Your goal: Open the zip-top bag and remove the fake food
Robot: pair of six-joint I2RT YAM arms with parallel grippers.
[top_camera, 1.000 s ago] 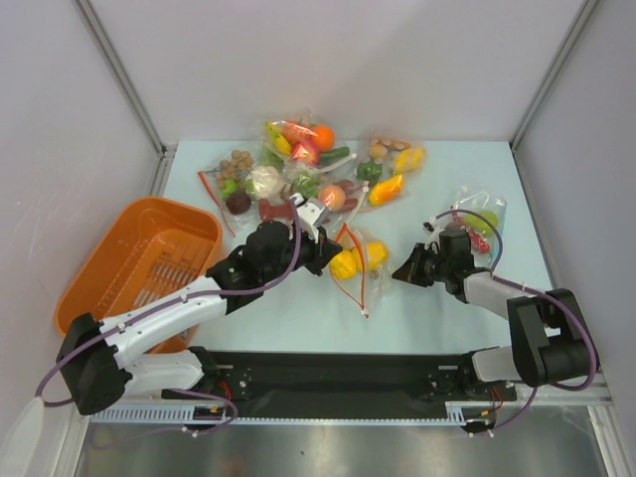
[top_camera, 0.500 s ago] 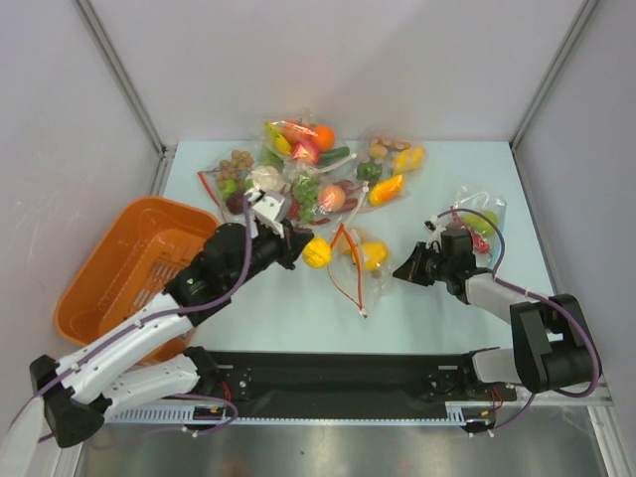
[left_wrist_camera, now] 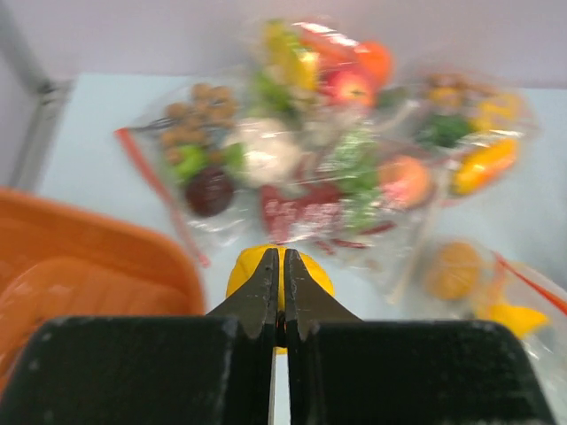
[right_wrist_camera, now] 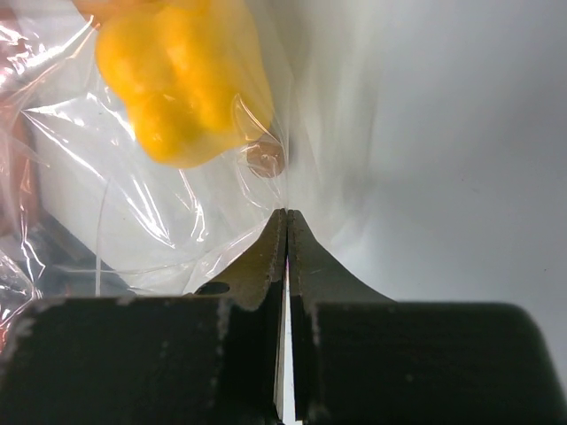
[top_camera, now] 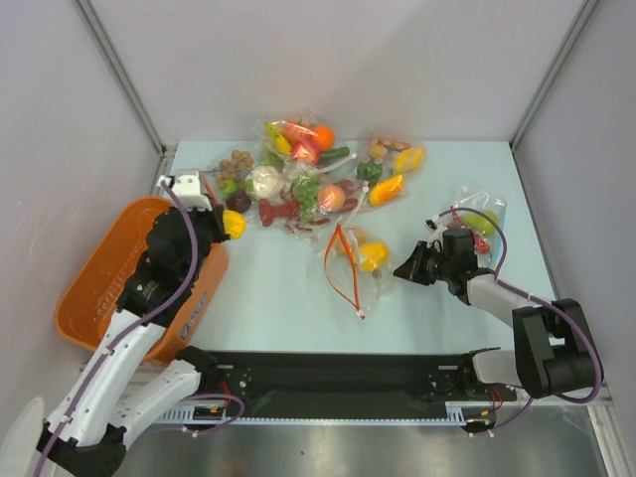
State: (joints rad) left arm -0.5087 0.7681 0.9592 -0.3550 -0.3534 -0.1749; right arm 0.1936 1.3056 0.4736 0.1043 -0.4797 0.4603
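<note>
While the left gripper [top_camera: 229,225] sits clamped on the held yellow piece [left_wrist_camera: 280,270] above the orange basket's [top_camera: 99,268] far-right rim, the zip-top bag [top_camera: 350,268] lies mid-table. Its red strip looks parted, with 1 bagged yellow piece [top_camera: 374,255] inside. Right gripper [right_wrist_camera: 285,232] is pinched tight on the bag's right-edge film. The arm partly hides the basket interior. Other bags [top_camera: 318,179] are piled on the far side, blurred in the left wrist view. Pale blue table [top_camera: 278,303], grey walls.
</note>
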